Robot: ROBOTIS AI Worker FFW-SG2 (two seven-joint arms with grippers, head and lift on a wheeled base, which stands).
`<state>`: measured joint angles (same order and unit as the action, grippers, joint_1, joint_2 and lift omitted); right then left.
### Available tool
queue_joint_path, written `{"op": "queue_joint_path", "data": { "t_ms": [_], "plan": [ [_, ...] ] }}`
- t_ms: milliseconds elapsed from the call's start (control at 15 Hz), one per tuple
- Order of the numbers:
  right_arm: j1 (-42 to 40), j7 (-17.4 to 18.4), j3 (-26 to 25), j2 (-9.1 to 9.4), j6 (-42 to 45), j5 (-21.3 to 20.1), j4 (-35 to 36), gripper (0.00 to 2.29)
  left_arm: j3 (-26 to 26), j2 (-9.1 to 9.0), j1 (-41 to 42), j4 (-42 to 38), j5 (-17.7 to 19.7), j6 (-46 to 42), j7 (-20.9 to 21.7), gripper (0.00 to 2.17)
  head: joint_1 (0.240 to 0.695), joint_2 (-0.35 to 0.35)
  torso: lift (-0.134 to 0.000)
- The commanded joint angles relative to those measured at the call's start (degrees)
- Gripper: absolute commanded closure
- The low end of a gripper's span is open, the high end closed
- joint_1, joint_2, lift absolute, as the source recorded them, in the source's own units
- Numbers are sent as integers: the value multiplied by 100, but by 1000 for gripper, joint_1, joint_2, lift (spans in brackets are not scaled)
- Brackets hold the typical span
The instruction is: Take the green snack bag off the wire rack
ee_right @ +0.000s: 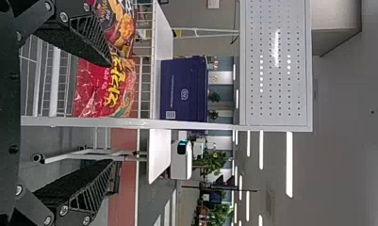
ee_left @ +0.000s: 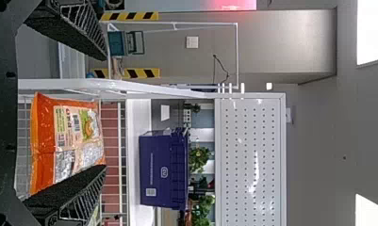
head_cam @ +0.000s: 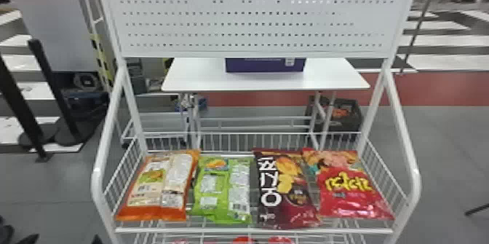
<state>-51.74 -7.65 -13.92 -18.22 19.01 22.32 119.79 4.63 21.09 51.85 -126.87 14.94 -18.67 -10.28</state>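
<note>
The green snack bag (head_cam: 222, 192) lies on the wire rack (head_cam: 254, 230), between an orange bag and a dark brown one. At the head view's bottom left edge, dark tips of my left gripper (head_cam: 62, 240) show, well left of the green bag. The left wrist view has this gripper (ee_left: 106, 113) open and empty, with the orange bag beyond its fingers and a sliver of the green bag (ee_left: 95, 215) past one finger. In the right wrist view my right gripper (ee_right: 111, 113) is open and empty, near the rack's right post and the red bag.
The orange bag (head_cam: 160, 185), the dark brown bag (head_cam: 283, 188) and the red bag (head_cam: 349, 185) share the shelf. White side posts frame it, with a perforated panel (head_cam: 254, 17) above. Behind stands a white table (head_cam: 203, 79) bearing a purple box (head_cam: 265, 65).
</note>
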Motion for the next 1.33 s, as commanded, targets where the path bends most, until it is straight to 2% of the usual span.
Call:
{"op": "queue_joint_path", "data": {
  "t_ms": [0,600,733,867,933,1067,1267],
  "plan": [
    [-3,-8,-6,-6,1,0,0,174,3,0,-9,4,0,0,-1,73,499,0,0],
    [23,1,-6,-6,1,0,-9,174,-41,0,-105,39,35,88,-9,73,499,0,0],
    [41,1,3,-6,1,0,-26,174,-331,0,-439,162,-53,369,-1,76,499,0,0],
    [58,-8,20,12,-17,-9,-35,174,-858,-35,-1055,382,-132,598,-9,76,499,0,0],
    [67,-8,38,12,-17,-18,-44,174,-1122,-61,-1424,505,-202,1107,-9,76,499,0,0],
    [76,1,64,47,-17,-35,-44,174,-1640,-184,-2215,795,-299,1934,-80,80,499,0,0],
    [76,1,64,47,-17,-44,-53,174,-2194,-492,-3261,1340,-299,2918,-133,80,499,0,0]
  ]
}}
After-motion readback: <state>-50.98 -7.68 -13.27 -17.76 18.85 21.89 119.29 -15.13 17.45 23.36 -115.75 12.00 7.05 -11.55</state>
